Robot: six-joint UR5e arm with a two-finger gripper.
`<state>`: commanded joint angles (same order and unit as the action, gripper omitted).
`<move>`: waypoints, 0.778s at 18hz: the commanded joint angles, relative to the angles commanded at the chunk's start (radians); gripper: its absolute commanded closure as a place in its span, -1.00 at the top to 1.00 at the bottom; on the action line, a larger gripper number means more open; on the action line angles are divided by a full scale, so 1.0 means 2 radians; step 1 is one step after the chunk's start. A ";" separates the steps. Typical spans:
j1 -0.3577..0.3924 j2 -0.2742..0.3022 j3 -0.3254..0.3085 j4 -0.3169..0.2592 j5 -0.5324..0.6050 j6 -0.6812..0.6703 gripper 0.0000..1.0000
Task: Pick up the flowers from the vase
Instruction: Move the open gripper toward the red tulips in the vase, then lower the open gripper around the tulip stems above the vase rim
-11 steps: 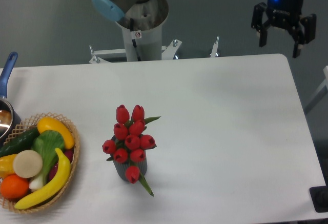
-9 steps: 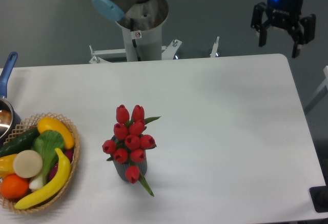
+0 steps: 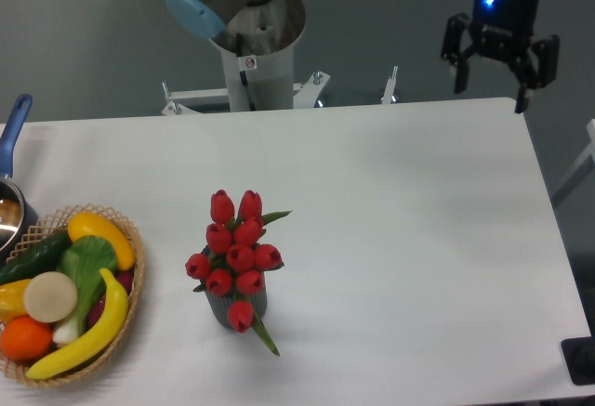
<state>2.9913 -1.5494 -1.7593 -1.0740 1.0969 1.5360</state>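
Observation:
The flowers (image 3: 236, 255), a bunch of red tulip buds with green stems and leaves, stand in the vase (image 3: 226, 307), a small dark grey ribbed cylinder left of the table's middle. One bud droops over the vase's front rim. My gripper (image 3: 491, 88) hangs high at the table's far right edge, far from the bunch. Its two fingers are spread apart with nothing between them.
A wicker basket (image 3: 127, 300) of fruit and vegetables sits at the front left. A pot with a blue handle (image 3: 13, 127) pokes in at the left edge. The metal robot pedestal (image 3: 255, 48) stands behind the table's back edge.
The gripper has shifted a little to the left and slightly down. The flowers and vase have not moved.

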 joint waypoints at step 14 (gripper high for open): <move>-0.054 -0.031 -0.102 0.077 -0.232 -0.119 1.00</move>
<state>2.8826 -1.6105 -1.9635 -0.9204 0.6336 1.2977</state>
